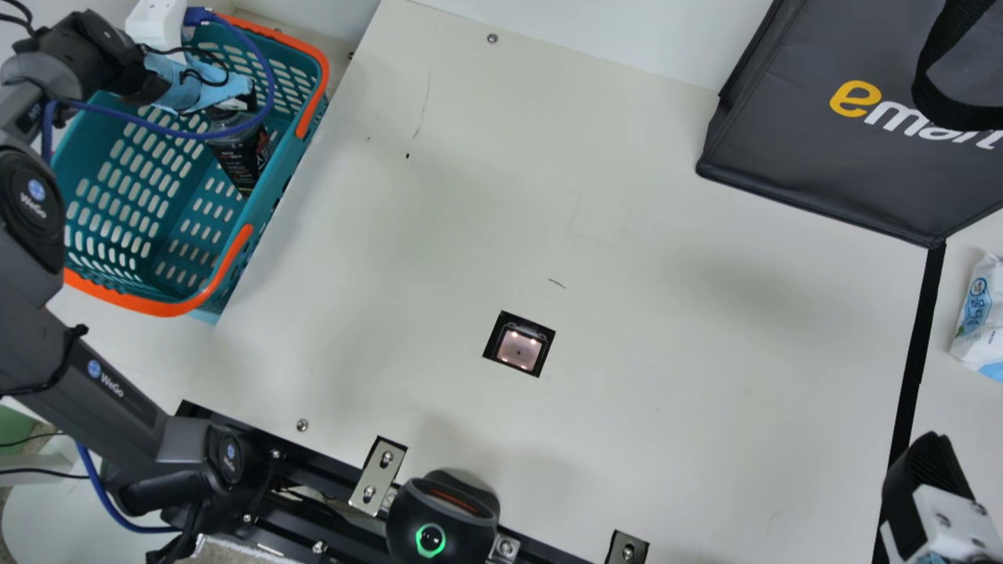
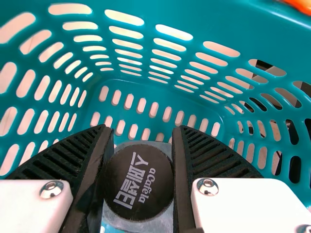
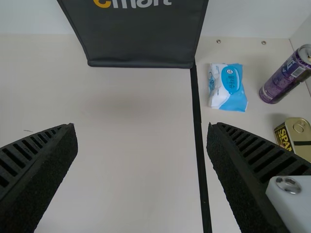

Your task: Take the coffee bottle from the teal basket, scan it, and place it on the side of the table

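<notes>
In the main view we see our left gripper [image 1: 241, 102] only in part: blue tape [image 1: 188, 88] and a blue cable [image 1: 196, 135] get in the way, and the cable crosses the bottle [image 1: 244, 160] just below the fingertips. In the left wrist view the bottle's body is mostly hidden beneath its cap [image 2: 139, 182]. Our right gripper [image 1: 928, 470] is cut off by the main view's edge; in its wrist view, a tin [image 3: 296, 138] is cut off too.

Our left gripper is partly open, its 2 fingers pressed against opposite sides of the 1 black cap, so we have hold of the bottle. It leans inside the teal basket [image 1: 291, 160], whose walls surround our fingertips. Our right gripper is wide open with nothing between its 2 fingers; the wipes [image 1: 979, 317] and dark bag [image 1: 815, 149] lie beyond its tips. Between our 2 grippers sits the scanner window [image 1: 519, 348].
</notes>
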Controlling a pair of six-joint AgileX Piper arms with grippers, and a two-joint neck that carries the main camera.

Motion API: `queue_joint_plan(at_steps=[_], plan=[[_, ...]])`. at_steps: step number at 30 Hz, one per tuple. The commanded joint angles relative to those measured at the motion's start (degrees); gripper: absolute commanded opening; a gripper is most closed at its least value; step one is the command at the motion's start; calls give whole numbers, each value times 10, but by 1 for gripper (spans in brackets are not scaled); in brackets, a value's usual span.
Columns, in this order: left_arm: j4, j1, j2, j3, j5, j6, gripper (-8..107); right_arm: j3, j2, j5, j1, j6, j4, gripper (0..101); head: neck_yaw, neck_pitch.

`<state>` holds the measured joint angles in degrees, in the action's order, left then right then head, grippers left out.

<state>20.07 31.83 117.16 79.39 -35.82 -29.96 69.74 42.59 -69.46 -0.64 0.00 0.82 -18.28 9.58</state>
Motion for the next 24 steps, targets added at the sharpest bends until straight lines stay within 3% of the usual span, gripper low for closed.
queue_joint_plan(at_steps=[1,24], plan=[[-2,1,-1,1,0,-1,-8,0,0,0,0,0,0,95,-1,-17],[-32,8,-40,0,-28,8,-8,0,0,-1,0,0,0,95,-1,-17]])
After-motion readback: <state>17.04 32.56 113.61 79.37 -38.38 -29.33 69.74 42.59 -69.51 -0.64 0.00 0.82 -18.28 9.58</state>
